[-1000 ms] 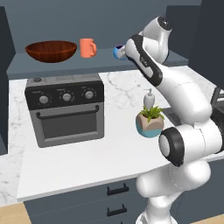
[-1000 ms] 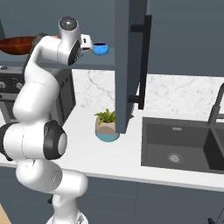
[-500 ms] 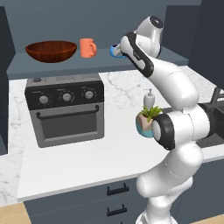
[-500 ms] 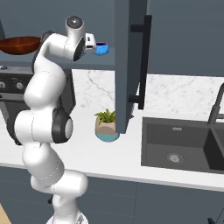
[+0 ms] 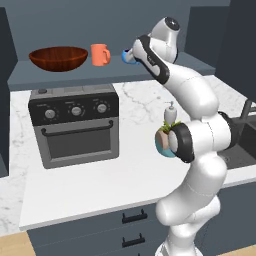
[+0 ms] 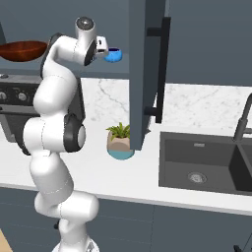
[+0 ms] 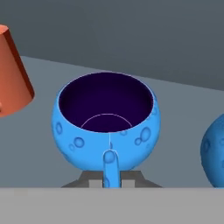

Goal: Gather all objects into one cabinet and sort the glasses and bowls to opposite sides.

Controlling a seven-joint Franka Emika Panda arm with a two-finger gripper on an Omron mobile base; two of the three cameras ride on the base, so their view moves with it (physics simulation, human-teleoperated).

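My gripper (image 7: 110,179) is shut on the handle of a bright-blue cup (image 7: 107,127) with a dark inside, held level at the cabinet shelf (image 7: 188,113); I cannot tell whether it touches the shelf. The orange mug (image 7: 11,74) stands just left of it and a second blue cup (image 7: 214,151) just right. From the left base view, the reddish-brown bowl (image 5: 57,57) sits at the shelf's left, then the mug (image 5: 100,54), then the held cup (image 5: 128,56) at my gripper (image 5: 132,56). The right base view shows the cup (image 6: 113,54) and bowl (image 6: 22,49).
A toaster oven (image 5: 75,125) stands on the marble counter under the shelf. A potted plant (image 6: 119,140) sits beside the arm, a soap dispenser (image 5: 170,112) behind it. A cabinet door with a black bar handle (image 6: 158,69) hangs right of the shelf, above a sink (image 6: 202,167).
The arm's upper links have swung up and straightened. The blue cup in the gripper has moved farther back over the shelf, toward the orange mug.
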